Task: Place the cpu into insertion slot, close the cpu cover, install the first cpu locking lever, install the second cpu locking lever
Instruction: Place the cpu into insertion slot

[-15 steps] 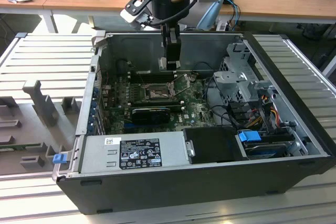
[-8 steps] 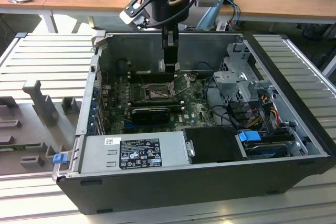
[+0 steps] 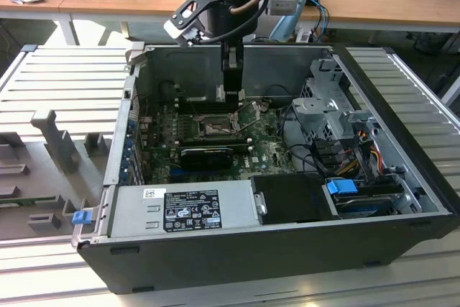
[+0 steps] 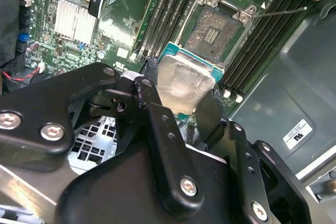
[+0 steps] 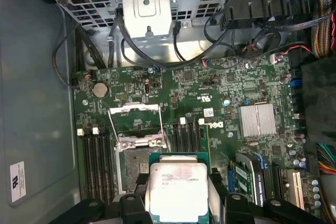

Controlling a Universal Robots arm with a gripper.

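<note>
My gripper is shut on the cpu, a flat square chip with a pale silvery top and a green rim, held by two opposite edges. In the first wrist view the cpu hangs between the black fingers, partly over the insertion slot. The insertion slot lies open below, its dark grid bare. The cpu cover stands swung up from the slot. A thin locking lever sticks out to one side. In the exterior view the gripper hovers just above the slot.
The green board lies inside an open computer case. Memory slots flank the socket. A silver heatsink, a metal drive cage, bundled cables and the power supply crowd around it.
</note>
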